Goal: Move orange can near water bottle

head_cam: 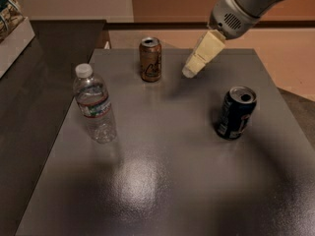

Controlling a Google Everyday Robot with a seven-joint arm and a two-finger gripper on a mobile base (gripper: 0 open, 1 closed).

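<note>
The orange can (150,59) stands upright at the far middle of the grey table (162,181). The water bottle (94,103) stands upright at the left, nearer to me than the can and well apart from it. My gripper (189,72) hangs from the arm at the upper right, its pale fingers pointing down and to the left. It is a short way to the right of the orange can, above the table and not touching the can. It holds nothing.
A black can (236,112) stands upright on the right side of the table. A dark counter (29,92) runs along the left, with a white box (15,38) on it at the far left. The table's far edge lies just behind the orange can.
</note>
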